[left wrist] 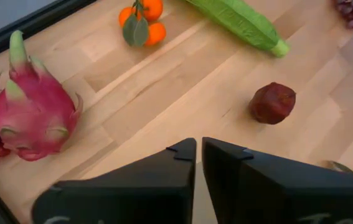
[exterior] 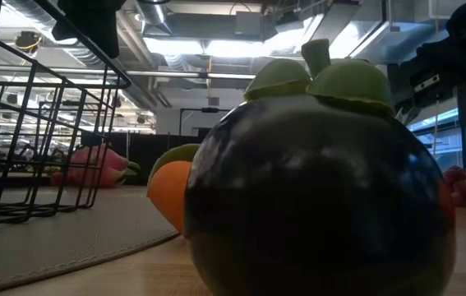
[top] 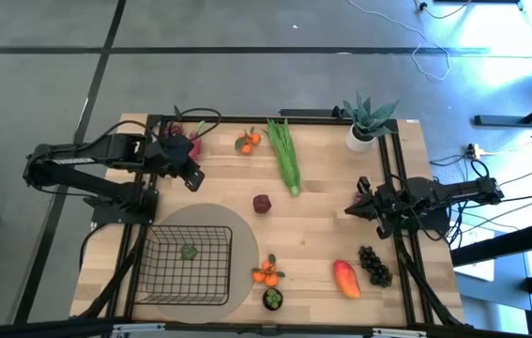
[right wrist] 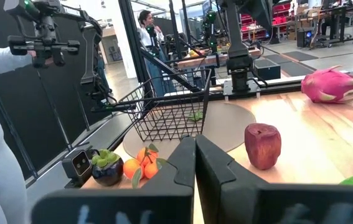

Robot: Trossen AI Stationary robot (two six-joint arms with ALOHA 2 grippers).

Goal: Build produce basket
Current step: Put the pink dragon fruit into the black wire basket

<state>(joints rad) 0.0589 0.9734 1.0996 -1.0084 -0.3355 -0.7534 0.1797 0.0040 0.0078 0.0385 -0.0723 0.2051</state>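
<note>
Barely started, I'd say. The square black wire-mesh basket point(top: 188, 267) sits on its round grey mat point(top: 237, 225) with just one small green thing inside. The pink dragon fruit point(top: 179, 145), tangerines point(top: 248, 142), long green bunch point(top: 284, 155), red-orange mango point(top: 345, 278) and dark grapes point(top: 374, 265) all lie out on the wooden table point(top: 322, 225). Left gripper point(top: 193, 178) hovers near the dragon fruit, fingers nearly together, holding nothing; right gripper point(top: 352, 210) waits closed and empty by the table's right edge.
</note>
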